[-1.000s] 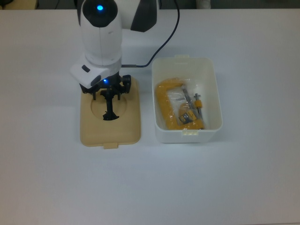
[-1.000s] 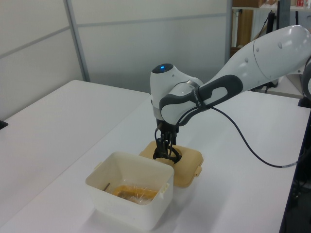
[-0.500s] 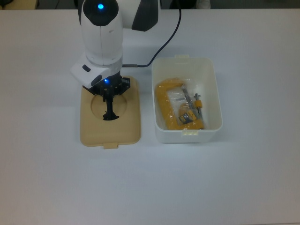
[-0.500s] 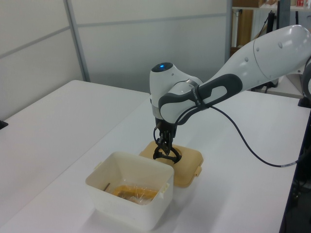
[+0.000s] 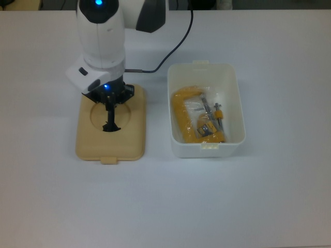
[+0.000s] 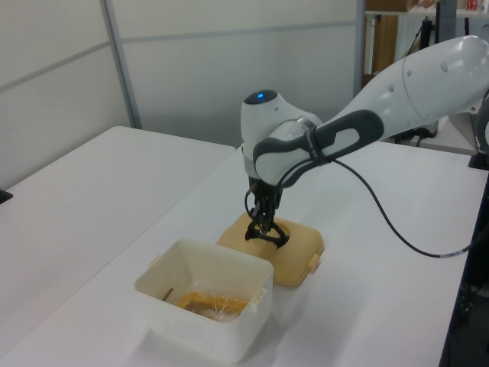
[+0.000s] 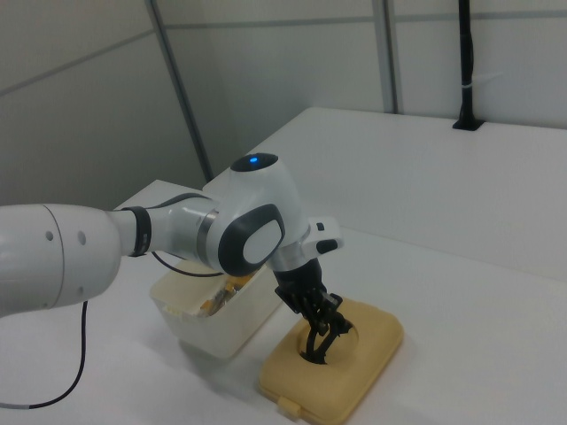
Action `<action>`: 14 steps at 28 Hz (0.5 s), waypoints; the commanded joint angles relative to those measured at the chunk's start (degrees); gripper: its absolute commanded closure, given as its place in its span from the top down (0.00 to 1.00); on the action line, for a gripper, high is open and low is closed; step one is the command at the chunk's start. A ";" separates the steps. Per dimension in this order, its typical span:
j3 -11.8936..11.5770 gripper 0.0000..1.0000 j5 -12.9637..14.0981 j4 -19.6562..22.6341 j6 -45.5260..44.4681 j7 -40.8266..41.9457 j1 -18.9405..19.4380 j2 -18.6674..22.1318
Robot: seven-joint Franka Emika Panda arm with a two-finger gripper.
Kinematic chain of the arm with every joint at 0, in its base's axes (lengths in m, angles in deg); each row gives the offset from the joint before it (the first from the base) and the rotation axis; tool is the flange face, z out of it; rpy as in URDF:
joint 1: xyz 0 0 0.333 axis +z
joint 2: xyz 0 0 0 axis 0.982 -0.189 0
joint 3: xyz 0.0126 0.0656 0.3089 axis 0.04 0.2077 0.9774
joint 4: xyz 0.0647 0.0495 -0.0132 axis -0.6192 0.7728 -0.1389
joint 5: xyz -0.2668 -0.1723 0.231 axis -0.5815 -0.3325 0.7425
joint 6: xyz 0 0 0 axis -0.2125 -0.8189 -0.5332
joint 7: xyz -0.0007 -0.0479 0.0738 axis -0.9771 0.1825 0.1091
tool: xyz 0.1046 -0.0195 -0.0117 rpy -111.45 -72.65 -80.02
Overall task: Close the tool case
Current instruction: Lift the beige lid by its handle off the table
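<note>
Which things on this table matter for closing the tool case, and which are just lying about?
Part of the job:
- white tub, open
- tan lid, just being lifted off the table beside the tub
- black handle on the lid
- gripper, shut on the handle

Just there:
- yellow clamp and bagged parts inside the tub
- black cable

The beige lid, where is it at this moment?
In the top view, the beige lid is just being lifted off the table, apart from the white tub and on the top view's left of it, with the gripper over its round recess.
</note>
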 commanded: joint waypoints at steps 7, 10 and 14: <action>-0.24 0.00 2.32 -3.99 -11.42 0.21 -2.31 7.49; -0.33 0.00 3.12 -5.39 -13.70 -2.33 -2.39 9.33; -0.16 0.00 3.12 -7.24 -17.48 -3.92 -2.22 10.39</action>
